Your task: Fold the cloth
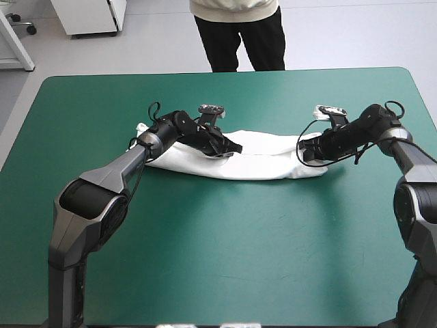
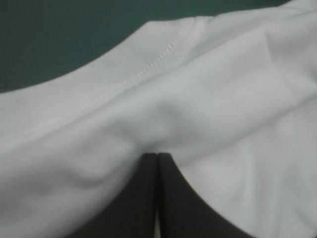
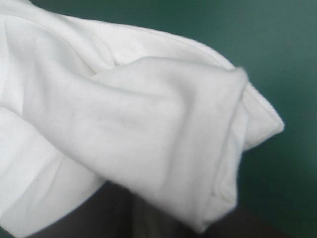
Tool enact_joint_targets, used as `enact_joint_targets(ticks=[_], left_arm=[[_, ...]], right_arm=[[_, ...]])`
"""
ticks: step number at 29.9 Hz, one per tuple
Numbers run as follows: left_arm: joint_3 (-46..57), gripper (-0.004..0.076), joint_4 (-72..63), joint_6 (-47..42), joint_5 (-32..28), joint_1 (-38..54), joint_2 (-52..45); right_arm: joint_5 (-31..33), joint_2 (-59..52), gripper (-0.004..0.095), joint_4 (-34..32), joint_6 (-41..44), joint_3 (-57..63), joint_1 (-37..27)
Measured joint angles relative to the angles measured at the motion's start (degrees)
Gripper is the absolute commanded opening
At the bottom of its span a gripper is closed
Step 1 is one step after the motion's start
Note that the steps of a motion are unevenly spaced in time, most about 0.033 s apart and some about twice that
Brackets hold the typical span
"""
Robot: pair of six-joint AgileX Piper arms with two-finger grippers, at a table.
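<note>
T-shirt (image 1: 266,164) is lying as a long narrow band across the middle of the teal-green cover (image 1: 205,260), running left to right and sitting a bit toward the far side. It is looking folded lengthwise already. My guess is the step in hand is a crosswise fold, one end going over the other.

Left gripper (image 1: 229,149) is sitting on the band, left of its middle. Its black fingers (image 2: 143,198) are pressing together into a point, with cloth lying smooth under the tip and a stitched hem running ahead. I am reading this as being shut over the T-shirt.

Right gripper (image 1: 305,147) is sitting at the band's right end. In its wrist view the cloth is draping over it, with a doubled-over corner hanging ahead. I cannot tell whether it is gripping.

Doing it well, as I judge it:
- The right end is showing several loose layers, so all of them need catching or one will be sliding out mid-carry.
- Both arms should be lifting level and holding the band lightly taut, so nothing is sagging.
- The carried end should be landing with near and far edges lining up, and be released only once flat.
</note>
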Motion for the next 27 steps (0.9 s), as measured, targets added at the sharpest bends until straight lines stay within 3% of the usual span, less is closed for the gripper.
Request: enact_joint_targets(ticks=[11,19,23,27], left_arm=[[0.0,-0.0009,-0.2,-0.2,-0.2,0.4,0.0],[-0.1,-0.0009,0.7,-0.3,0.5,1.3,-0.6],[0.1,-0.0009,2.0,-0.2,2.0,1.5,-1.7],[0.3,-0.0009,8.1,-0.3,4.4,2.7,-7.8]], right_arm=[[0.0,-2.1,-0.0007,3.5,-2.7,0.6,-0.5],[5.7,-8.6,-0.0007,6.3,-3.1,-6.8,0.6],[9.2,-8.8,-0.0007,5.4,-0.9,-13.0,4.6],[9.9,-8.8,-0.0007,0.2,3.2,-18.9,11.2]])
